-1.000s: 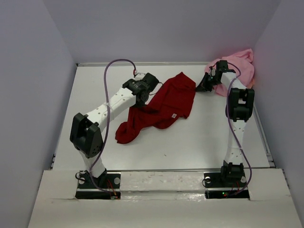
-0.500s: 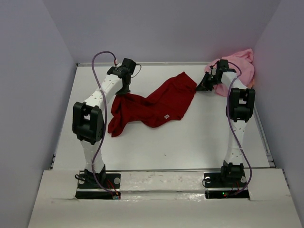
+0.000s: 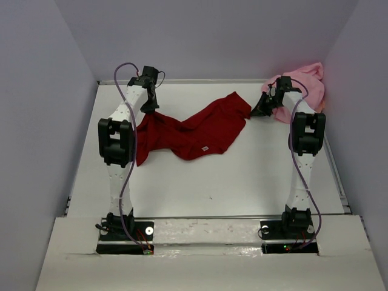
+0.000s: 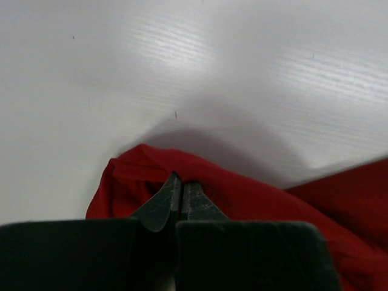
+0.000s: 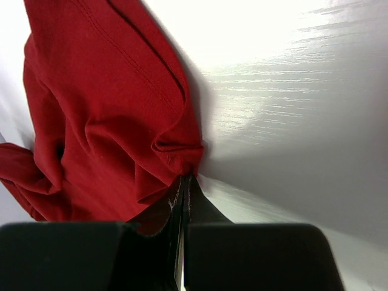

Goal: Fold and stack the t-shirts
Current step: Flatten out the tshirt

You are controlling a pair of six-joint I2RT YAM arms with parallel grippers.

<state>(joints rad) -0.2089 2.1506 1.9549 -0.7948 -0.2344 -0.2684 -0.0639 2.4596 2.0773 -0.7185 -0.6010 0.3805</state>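
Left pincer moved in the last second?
Yes. The left pincer swung left, toward the table's left edge, dragging its end of the red shirt along.

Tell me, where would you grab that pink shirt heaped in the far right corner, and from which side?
Probably a raised fold on top of the pink shirt, coming from above or from its near left. It lies crumpled in the corner between the back wall and the right wall, so no flat edge shows and those sides are blocked.
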